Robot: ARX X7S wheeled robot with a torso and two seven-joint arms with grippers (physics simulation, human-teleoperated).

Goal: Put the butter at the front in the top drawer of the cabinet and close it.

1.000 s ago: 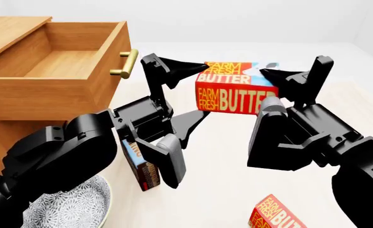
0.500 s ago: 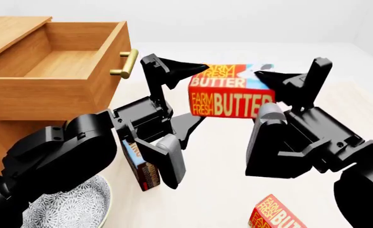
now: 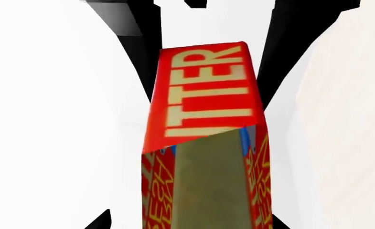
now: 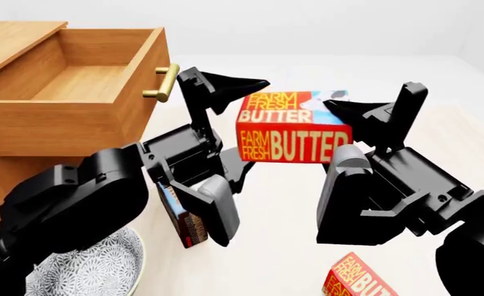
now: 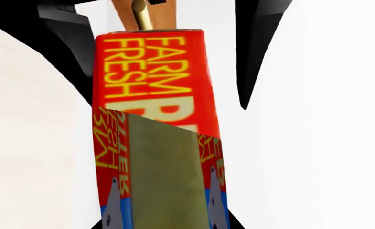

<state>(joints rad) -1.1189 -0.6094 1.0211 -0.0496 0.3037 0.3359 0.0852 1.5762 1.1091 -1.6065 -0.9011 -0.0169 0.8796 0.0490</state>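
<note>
The butter (image 4: pixel 295 132), a red "FARM FRESH BUTTER" carton, hangs in the air right of the top drawer (image 4: pixel 69 117). That drawer stands pulled out of the cabinet (image 4: pixel 12 34) and is empty. My right gripper (image 4: pixel 336 132) is shut on the carton's right end. My left gripper (image 4: pixel 250 123) is open, with one finger above and one below the carton's left end. The left wrist view shows the carton (image 3: pixel 206 95) end-on. In the right wrist view the carton (image 5: pixel 152 81) runs toward the left gripper's finger (image 5: pixel 254 57).
The drawer's brass handle (image 4: pixel 166 83) sticks out just left of the left gripper. A second identical butter carton (image 4: pixel 361 277) lies at the front right. A blue-and-brown pudding box (image 4: pixel 184 222) stands under the left arm. A patterned bowl (image 4: pixel 94 271) sits at the front left.
The right gripper has carried the butter left and slightly down, so its left end now sits between the left gripper's open fingers. The left arm barely moved.
</note>
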